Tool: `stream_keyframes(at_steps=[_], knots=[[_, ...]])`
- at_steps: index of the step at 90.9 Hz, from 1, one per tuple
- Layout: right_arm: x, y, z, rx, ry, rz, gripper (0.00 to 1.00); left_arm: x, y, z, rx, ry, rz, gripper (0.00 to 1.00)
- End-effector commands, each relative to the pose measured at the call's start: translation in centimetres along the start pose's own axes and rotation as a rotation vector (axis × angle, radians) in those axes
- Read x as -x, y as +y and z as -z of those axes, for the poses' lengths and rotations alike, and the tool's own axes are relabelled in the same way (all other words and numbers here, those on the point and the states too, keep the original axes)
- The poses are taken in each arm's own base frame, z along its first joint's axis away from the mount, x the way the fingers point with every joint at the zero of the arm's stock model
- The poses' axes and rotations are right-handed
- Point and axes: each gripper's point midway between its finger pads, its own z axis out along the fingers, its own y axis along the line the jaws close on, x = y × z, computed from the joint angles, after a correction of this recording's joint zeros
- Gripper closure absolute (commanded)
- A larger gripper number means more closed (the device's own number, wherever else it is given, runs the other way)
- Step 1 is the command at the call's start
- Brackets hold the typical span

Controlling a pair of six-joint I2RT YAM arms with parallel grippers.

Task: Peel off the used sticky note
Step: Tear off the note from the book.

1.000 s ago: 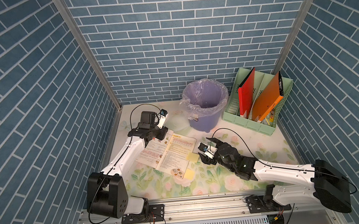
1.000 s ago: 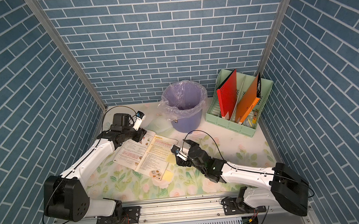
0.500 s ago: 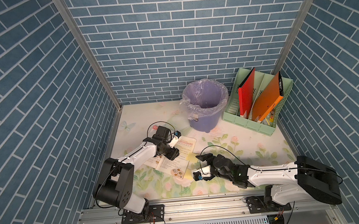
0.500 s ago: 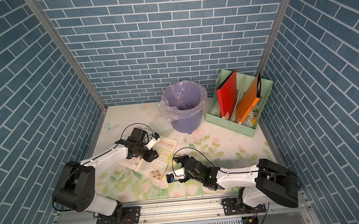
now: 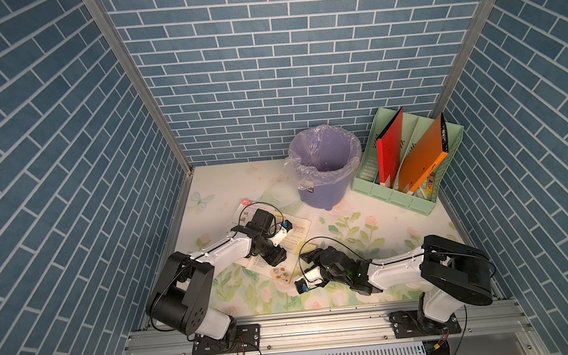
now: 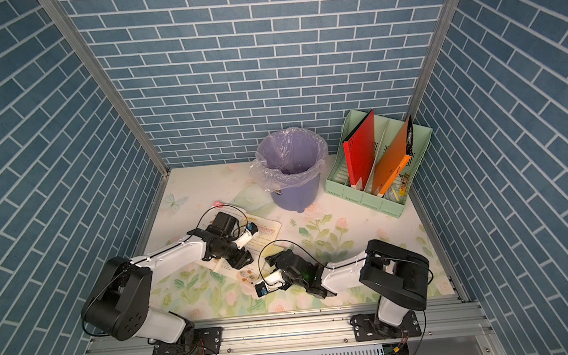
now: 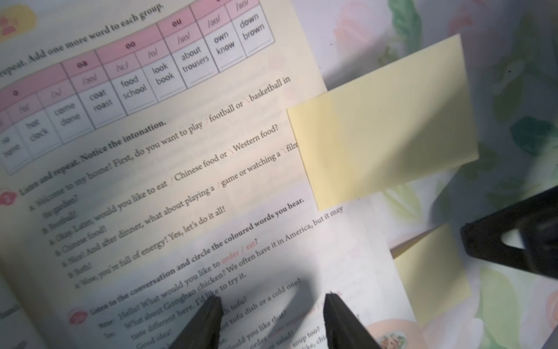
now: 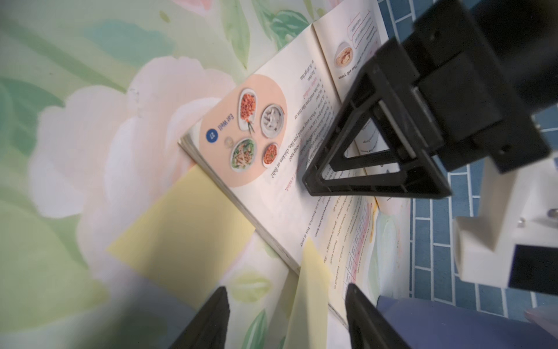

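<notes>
Jaws of the left gripper (image 7: 271, 302) are held apart over the textbook (image 7: 181, 196); those of the right gripper (image 8: 285, 290) are spread, with a yellow sticky note (image 8: 311, 287) seen between them, unclamped. That note is stuck at the page's outer edge; a second sticky note (image 8: 181, 232) is seen nearer the corner.

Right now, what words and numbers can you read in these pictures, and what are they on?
"Listen and repeat. Notice the intonation.": heading on the open paper textbook's page.
"food school", "look book", "own know", "down brown": pink-topped word table on it.
"Eat Well", "27": peach circle at the page corner.
Pale yellow paper sticky notes: blank.
Print inside the mint-green plastic file rack: too small.
</notes>
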Motion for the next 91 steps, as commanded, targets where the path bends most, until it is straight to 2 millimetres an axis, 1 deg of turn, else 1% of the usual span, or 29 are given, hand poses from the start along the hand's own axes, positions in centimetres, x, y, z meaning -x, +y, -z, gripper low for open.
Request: stream_keyframes(at_steps=[1,22,43,64,71,91], knots=[[0.1,-1.5,-0.8,-0.056,0.002,0.02,0.42,-0.9,-0.1,-0.7,0.02,0.037,-0.036,0.41],[-1.2,-1.8,-1.9,-0.075,0.038,0.029,0.54,-1.5,0.3,-1.0,0.049,0.06,-0.05,0.41],[-2.4,-2.7,-2.3,-0.097,0.057,0.028,0.59,-1.6,0.5,-1.1,0.059,0.067,-0.055,0.42],[-2.7,-2.8,-2.8,-0.079,0.07,0.039,0.76,-1.5,0.8,-1.0,0.073,0.07,-0.058,0.42],[-2.8,-2.8,-2.9,-0.077,0.076,0.038,0.8,-1.3,0.9,-1.0,0.075,0.068,-0.059,0.42],[-2.9,-3.9,-2.9,-0.107,0.085,0.032,0.96,-1.1,1.0,-0.8,0.076,0.072,-0.064,0.42]])
